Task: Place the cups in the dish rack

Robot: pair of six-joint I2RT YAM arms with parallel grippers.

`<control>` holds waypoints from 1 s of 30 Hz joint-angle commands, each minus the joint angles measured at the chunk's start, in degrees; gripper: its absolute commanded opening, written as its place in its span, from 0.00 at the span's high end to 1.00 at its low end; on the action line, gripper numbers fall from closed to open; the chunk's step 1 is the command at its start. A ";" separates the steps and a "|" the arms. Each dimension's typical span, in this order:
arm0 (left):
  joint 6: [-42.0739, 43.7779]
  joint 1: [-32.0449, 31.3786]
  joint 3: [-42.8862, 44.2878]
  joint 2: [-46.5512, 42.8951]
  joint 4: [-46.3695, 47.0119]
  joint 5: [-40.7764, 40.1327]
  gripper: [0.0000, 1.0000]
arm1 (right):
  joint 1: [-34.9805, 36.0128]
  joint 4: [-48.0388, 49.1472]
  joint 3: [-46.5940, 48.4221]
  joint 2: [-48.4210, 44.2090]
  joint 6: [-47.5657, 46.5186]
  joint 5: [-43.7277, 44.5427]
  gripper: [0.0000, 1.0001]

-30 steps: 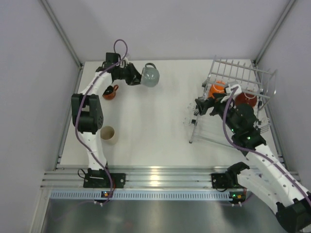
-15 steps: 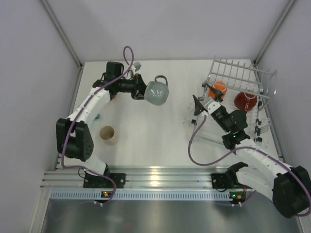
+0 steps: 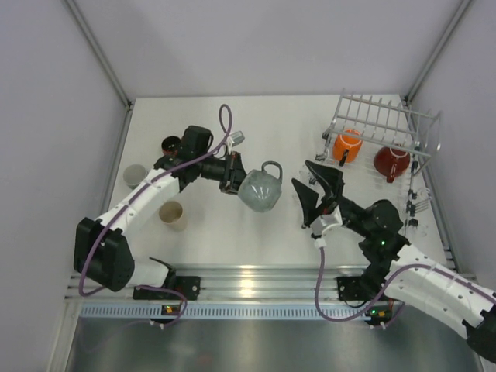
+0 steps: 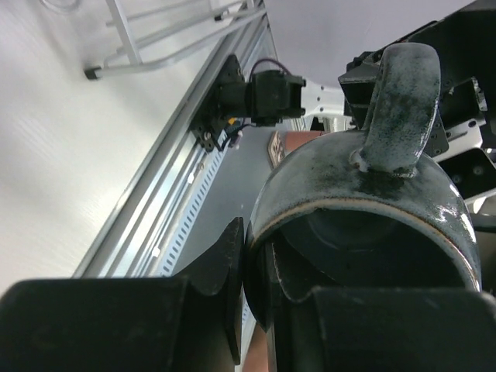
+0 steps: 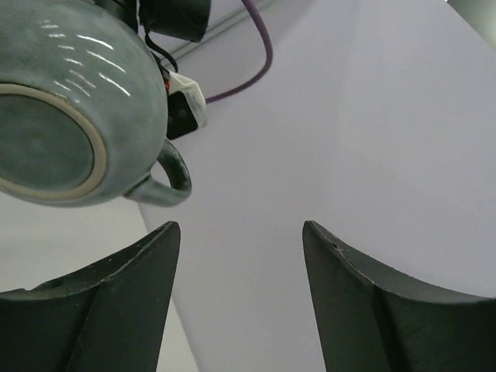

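My left gripper (image 3: 235, 180) is shut on the rim of the grey cup (image 3: 260, 191), holding it above the middle of the table with its handle pointing away from me. In the left wrist view one finger is inside the grey cup (image 4: 364, 201) and one outside. The right gripper (image 3: 311, 191) stands open just right of that cup, nothing between its fingers. Its wrist view shows the grey cup (image 5: 66, 101) from below at upper left, clear of the gripper (image 5: 240, 232). The dish rack (image 3: 380, 108) at back right holds an orange cup (image 3: 346, 146) and a dark red cup (image 3: 390, 163).
A cream cup (image 3: 172, 215) stands at the left. A pale cup (image 3: 134, 174) sits near the left edge. A squat cup with a black inside (image 3: 170, 145) lies behind the left arm. The rack's foot (image 4: 155, 46) shows in the left wrist view.
The left arm has carried the grey cup from the back left to the middle of the table. The right arm has drawn back from the rack toward the centre, and its fingers have narrowed.
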 commanded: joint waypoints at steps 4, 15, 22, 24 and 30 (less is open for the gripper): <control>-2.89 -2.37 -2.03 -5.35 2.96 4.19 1.00 | 11.34 -8.27 -0.10 1.76 -14.24 13.24 0.35; -4.82 -3.69 -8.53 -9.57 3.05 5.51 1.00 | 18.02 -7.40 1.40 7.74 -23.21 18.88 0.40; -7.72 -4.14 -9.33 -10.28 3.05 4.81 1.00 | 20.14 -3.27 0.08 9.94 -27.43 19.94 0.46; -8.25 -4.40 -9.41 -10.28 3.05 4.54 1.00 | 20.84 -1.86 -0.36 10.20 -29.28 19.94 0.48; -9.22 -4.83 -11.17 -9.48 3.05 6.47 1.00 | 22.16 -3.26 -0.01 11.52 -31.38 19.15 0.49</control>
